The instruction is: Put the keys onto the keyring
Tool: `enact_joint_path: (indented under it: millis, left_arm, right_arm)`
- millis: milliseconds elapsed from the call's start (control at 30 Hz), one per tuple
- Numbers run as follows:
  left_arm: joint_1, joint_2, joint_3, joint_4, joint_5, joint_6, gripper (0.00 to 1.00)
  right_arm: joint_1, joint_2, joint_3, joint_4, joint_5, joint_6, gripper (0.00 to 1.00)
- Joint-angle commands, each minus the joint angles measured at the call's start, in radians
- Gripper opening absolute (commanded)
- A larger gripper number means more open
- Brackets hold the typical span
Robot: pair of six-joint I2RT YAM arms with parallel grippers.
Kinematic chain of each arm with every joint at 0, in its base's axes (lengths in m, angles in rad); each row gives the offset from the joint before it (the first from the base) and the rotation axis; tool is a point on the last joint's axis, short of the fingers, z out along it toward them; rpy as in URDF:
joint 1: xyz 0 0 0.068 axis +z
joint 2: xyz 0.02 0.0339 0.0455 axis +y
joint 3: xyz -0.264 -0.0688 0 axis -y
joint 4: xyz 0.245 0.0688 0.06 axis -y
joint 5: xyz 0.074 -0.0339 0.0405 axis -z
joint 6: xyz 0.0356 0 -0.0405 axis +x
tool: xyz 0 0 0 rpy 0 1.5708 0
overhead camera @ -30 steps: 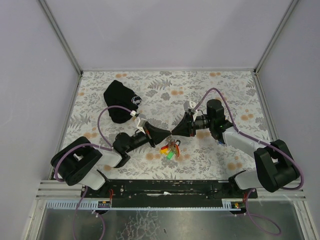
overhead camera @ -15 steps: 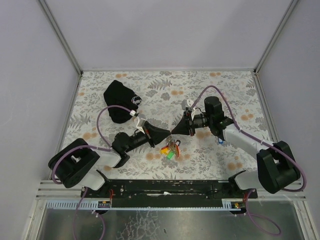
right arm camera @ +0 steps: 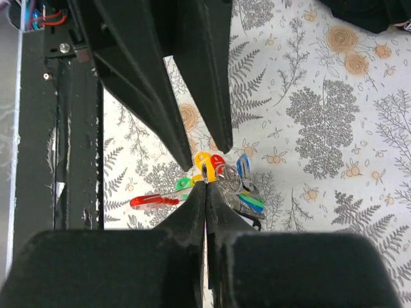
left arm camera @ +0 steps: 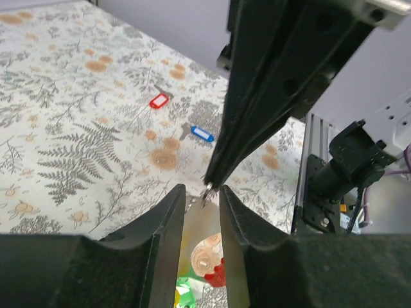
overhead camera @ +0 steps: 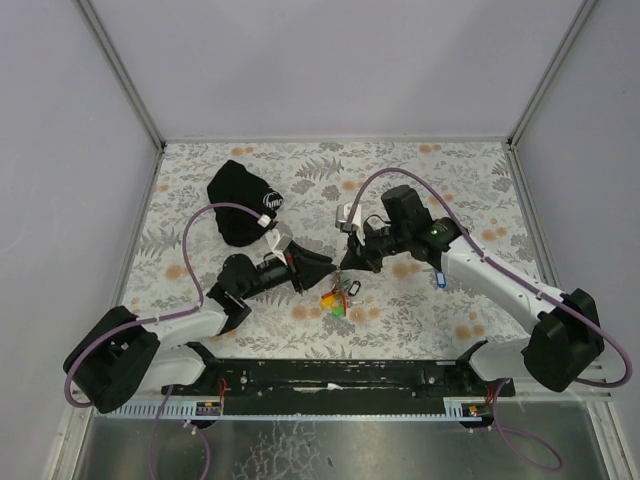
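The keys (overhead camera: 338, 298) are a bunch with red, yellow, green and blue tags on a metal keyring (right arm camera: 229, 174), just below both gripper tips. My right gripper (overhead camera: 346, 267) is shut on a thin bit of metal at the ring's edge (right arm camera: 204, 172). It also shows in the left wrist view (left arm camera: 210, 185). My left gripper (overhead camera: 332, 267) faces it tip to tip, its jaws a narrow gap apart with nothing between them (left arm camera: 202, 194). Its fingers (right arm camera: 160, 109) are held level above the bunch. Two loose keys lie apart on the cloth, one red-tagged (left arm camera: 158, 101) and one blue-tagged (left arm camera: 201, 133).
A big black cloth pouch (overhead camera: 243, 203) with a white logo lies at the back left. The blue-tagged key (overhead camera: 440, 280) lies beside the right forearm. The black base rail (overhead camera: 340, 372) runs along the near edge. Walls close in the flowered tabletop (overhead camera: 470, 180).
Both arms have shifted. The right arm has stretched out and its wrist has turned above the bunch; the left elbow has moved outward. The gripper tips still meet above the keys.
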Motion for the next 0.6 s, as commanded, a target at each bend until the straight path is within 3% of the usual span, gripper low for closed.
enact_joint_path:
  millis: [0,267,567]
  left_arm:
    - [0.036,0.005,0.047,-0.119,0.114,0.070,0.28]
    - [0.063,0.045,0.077,-0.138,0.261,0.101,0.27]
    - [0.066,0.067,0.100,-0.160,0.312,0.129,0.25]
  right_arm:
    - [0.042,-0.008,0.112,-0.160,0.123,-0.071,0.00]
    - [0.079,0.033,0.179,-0.245,0.157,-0.096,0.00]
    - [0.100,0.061,0.207,-0.267,0.166,-0.105,0.00]
